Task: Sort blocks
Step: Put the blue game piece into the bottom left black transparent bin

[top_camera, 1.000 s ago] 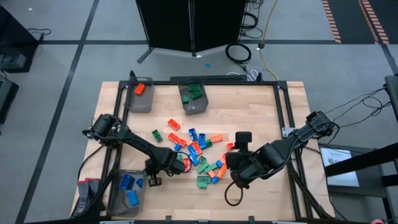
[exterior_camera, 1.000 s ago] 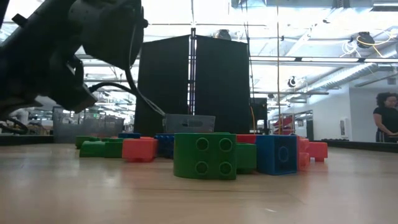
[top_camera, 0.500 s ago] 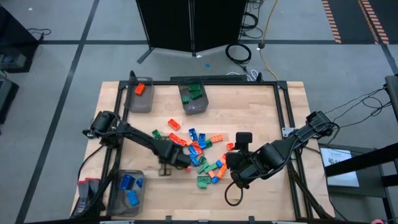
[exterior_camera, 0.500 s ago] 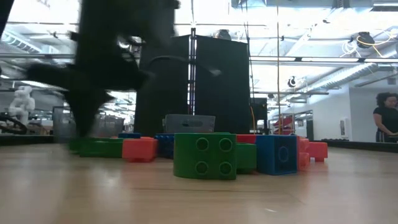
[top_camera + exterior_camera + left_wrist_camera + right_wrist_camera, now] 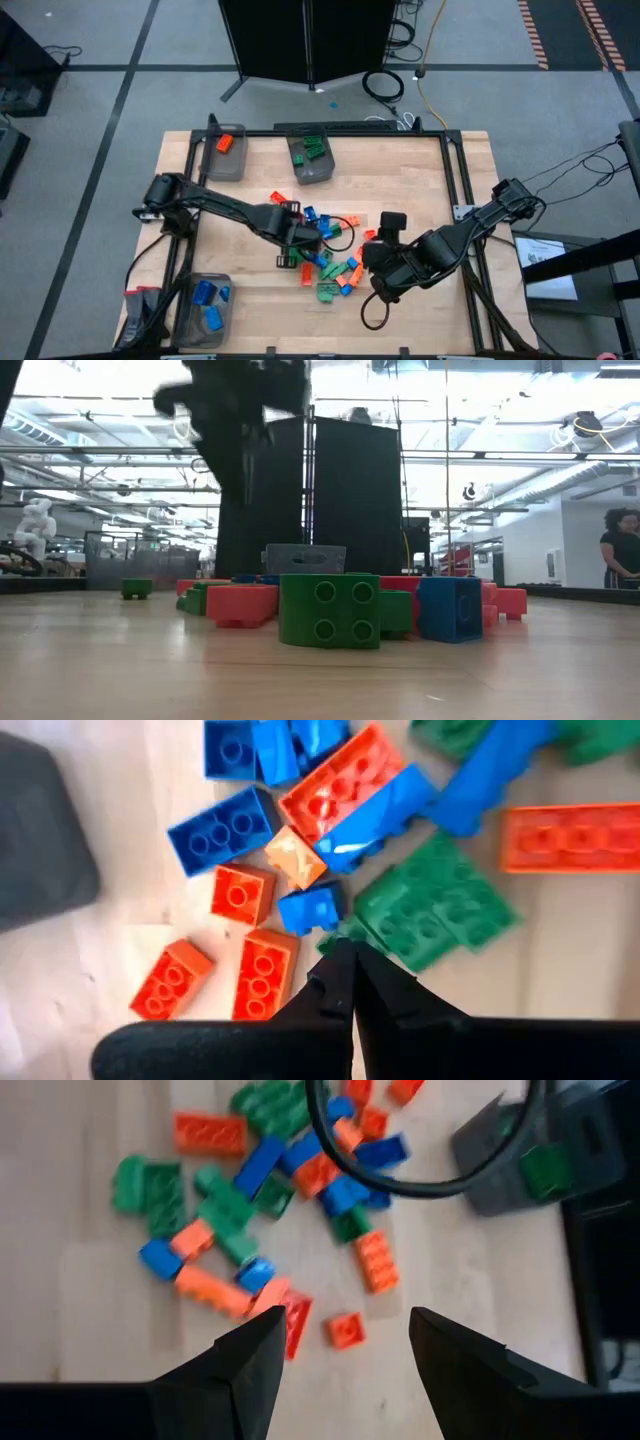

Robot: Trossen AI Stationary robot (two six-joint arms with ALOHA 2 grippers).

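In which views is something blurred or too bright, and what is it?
Low view: the left arm is a smeared dark shape against glaring ceiling lights, while the green brick in front is sharp. Left wrist view: the bricks look slightly soft, with a white glint on a blue brick. High view: evenly lit.

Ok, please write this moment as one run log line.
task: sort blocks | left gripper: shut, empty, over pile of blocks | right gripper: open, empty, beside pile | bins: partly filled
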